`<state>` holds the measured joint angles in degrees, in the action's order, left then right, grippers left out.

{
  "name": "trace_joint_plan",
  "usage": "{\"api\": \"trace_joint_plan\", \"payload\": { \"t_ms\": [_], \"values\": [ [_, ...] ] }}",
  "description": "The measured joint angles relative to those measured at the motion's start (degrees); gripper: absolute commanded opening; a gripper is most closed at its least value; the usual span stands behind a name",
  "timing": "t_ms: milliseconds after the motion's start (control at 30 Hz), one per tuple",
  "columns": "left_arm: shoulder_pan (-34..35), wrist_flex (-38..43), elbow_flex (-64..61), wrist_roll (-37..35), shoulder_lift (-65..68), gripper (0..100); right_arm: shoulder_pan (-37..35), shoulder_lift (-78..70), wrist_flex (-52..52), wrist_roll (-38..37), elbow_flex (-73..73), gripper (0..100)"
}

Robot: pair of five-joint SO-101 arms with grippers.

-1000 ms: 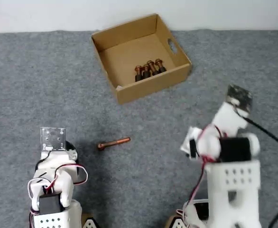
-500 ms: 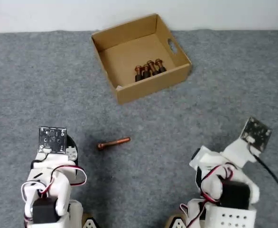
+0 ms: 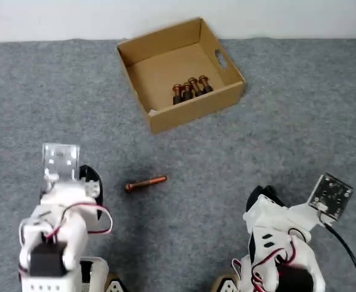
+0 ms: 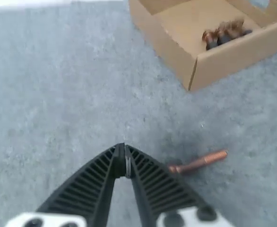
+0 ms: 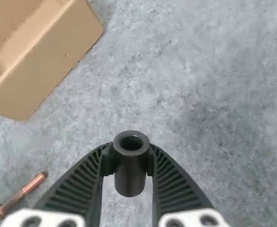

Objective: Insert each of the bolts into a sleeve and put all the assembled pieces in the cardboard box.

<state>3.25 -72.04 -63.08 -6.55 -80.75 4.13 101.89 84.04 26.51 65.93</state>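
A copper bolt [image 3: 146, 183] lies loose on the grey carpet between the two arms, also seen as bolt [image 4: 199, 161] and bolt [image 5: 18, 196]. My left gripper [image 4: 124, 161] is shut and empty, with the bolt lying on the carpet just off its tip. My right gripper [image 5: 130, 165] is shut on a black sleeve [image 5: 130, 161], whose open bore faces the camera. The cardboard box [image 3: 229, 91] stands at the back with several assembled pieces [image 3: 190, 89] inside near its front wall. In the high view the left arm [image 3: 61, 213] is at the front left, the right arm [image 3: 281, 237] at the front right.
Grey carpet covers the table, with a white wall along the far edge. A black cable [image 3: 351, 255] runs off from the right arm at the front right corner. Open carpet lies between the bolt and the box.
The right gripper has turned, staying at about the same place and height. The left arm has risen and shifted slightly. The bolt and box have stayed put.
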Motion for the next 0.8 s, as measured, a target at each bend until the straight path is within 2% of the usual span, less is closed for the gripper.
{"api": "trace_joint_plan", "payload": {
  "t_ms": [167, 333, 633, 800],
  "values": [
    [0.0, -6.3, 9.2, -3.0, 19.8, 0, 0.6, 0.1, 0.0, 0.0, 0.1, 0.8],
    [-0.6, -7.9, 15.1, -5.9, 37.5, 0, 0.6, 0.1, 0.0, 0.0, 0.3, 0.8],
    [-12.4, -7.9, 21.0, -10.1, 60.6, 0, 0.6, 0.1, 0.0, 0.0, 0.3, 0.8],
    [-14.4, -7.9, 27.3, -11.8, 70.8, 0, 0.6, 0.1, 0.0, 0.0, 0.8, 0.8]
  ]
}}
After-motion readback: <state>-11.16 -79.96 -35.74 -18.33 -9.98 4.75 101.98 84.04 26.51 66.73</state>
